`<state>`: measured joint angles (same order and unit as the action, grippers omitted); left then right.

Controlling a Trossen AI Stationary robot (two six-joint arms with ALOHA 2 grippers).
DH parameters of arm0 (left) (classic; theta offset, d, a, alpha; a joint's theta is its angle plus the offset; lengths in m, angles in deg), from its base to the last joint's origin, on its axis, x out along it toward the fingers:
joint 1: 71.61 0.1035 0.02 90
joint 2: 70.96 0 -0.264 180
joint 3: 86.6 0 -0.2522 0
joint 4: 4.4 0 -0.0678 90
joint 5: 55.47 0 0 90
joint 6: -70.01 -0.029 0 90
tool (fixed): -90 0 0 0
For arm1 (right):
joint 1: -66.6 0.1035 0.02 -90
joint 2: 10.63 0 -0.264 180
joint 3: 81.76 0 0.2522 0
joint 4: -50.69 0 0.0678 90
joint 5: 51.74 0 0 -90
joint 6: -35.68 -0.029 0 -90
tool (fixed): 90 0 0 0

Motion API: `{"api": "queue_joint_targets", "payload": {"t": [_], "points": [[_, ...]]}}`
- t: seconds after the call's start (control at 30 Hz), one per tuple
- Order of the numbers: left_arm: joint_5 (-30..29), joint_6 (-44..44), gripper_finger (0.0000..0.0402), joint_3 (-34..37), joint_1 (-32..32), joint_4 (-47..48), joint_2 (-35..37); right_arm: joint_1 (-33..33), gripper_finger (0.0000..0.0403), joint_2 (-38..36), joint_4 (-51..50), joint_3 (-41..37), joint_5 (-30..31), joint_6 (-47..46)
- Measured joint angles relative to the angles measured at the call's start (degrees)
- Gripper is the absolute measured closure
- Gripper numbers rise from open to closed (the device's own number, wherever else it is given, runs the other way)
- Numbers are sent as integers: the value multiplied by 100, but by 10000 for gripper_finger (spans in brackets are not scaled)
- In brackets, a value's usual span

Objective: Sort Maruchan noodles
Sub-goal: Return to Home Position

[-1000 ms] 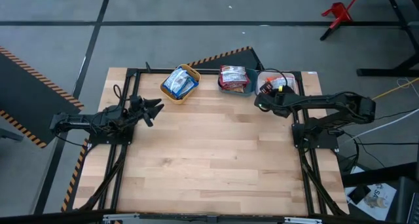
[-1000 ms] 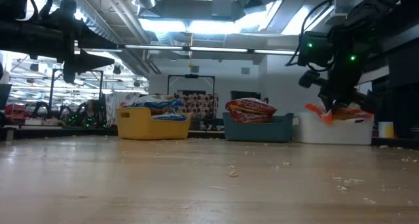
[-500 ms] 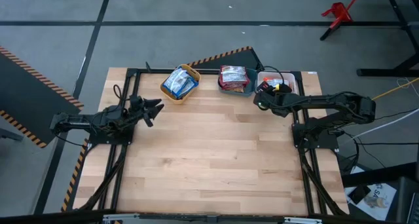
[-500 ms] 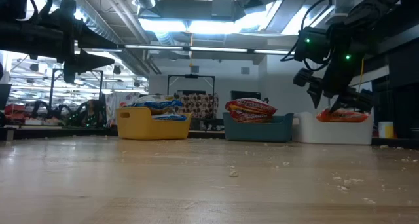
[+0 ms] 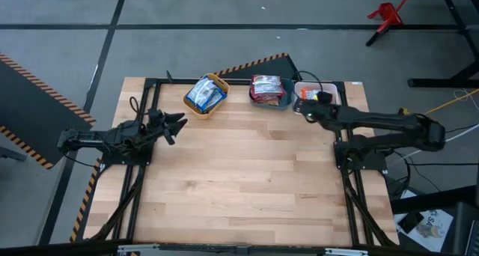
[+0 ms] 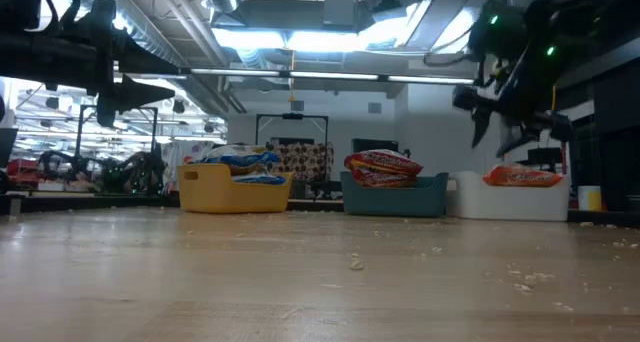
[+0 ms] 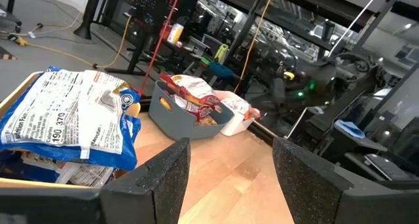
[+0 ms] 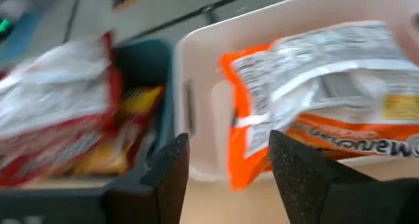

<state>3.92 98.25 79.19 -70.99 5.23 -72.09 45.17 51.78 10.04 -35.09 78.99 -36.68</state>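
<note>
My right end effector (image 8: 228,145) open, empty, by white bin (image 8: 196,112) holding orange packet (image 8: 314,73); teal bin (image 8: 154,73) at 9 o'clock; left end effector (image 5: 176,121) open, empty.

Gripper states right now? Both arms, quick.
Left gripper: open, holding nothing.
Right gripper: open, holding nothing, over the white bin.

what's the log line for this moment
left tool open, parked left | right tool open, empty, raised by white bin | orange packs in bin
</note>
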Motion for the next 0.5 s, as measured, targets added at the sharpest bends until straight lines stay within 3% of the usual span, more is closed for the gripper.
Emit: {"api": "queue_joint_targets", "payload": {"t": [0.2,0.33,0.5], "points": [[4,15,189,2,-2,-764,1,2,207,-1385,402,6,-1006,2127],[38,-49,189,-89,0,-1322,2,2,207,-2314,384,168,-2329,3765],[67,-256,189,-116,0,-1212,0,4,207,-3234,392,212,-3731,4721]]}}
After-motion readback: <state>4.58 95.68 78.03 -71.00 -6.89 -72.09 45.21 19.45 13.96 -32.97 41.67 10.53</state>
